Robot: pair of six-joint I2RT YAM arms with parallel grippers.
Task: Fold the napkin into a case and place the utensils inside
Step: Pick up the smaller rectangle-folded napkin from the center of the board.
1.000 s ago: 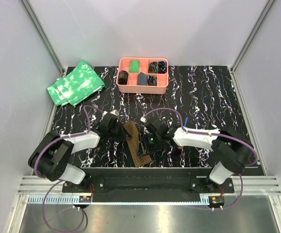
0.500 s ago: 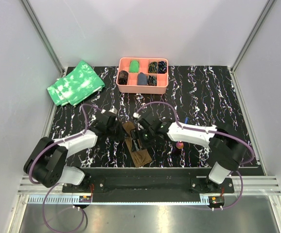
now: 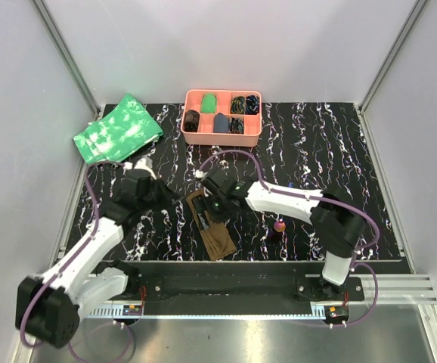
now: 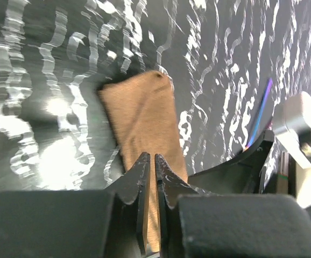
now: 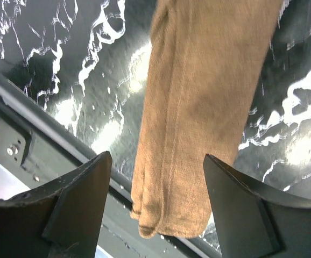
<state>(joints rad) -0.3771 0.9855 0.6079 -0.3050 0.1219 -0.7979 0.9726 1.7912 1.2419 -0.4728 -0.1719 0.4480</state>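
Note:
The napkin (image 3: 214,231) lies folded into a narrow brown strip, the case, near the table's front edge, running slantwise. My right gripper (image 3: 212,207) hovers over the strip's far half, open wide. In the right wrist view the cloth (image 5: 198,102) shows between and below the spread fingers of that gripper (image 5: 156,156), which holds nothing. My left gripper (image 3: 162,193) sits left of the strip, apart from it. Its jaws (image 4: 150,158) are closed to a thin slit with nothing in them, pointing at the cloth (image 4: 145,121). One utensil with a pink-red end (image 3: 279,225) lies right of the strip.
A pink compartment tray (image 3: 222,136) with small dark and green items stands at the back centre. Green mottled cloths (image 3: 118,130) lie at the back left. The strip's near end (image 5: 169,223) reaches the metal rail (image 5: 32,145) at the table's front edge.
My left arm has drawn back to the left, off the napkin. My right gripper has slid left over the strip and opened wide. The pink-ended utensil now shows beside it.

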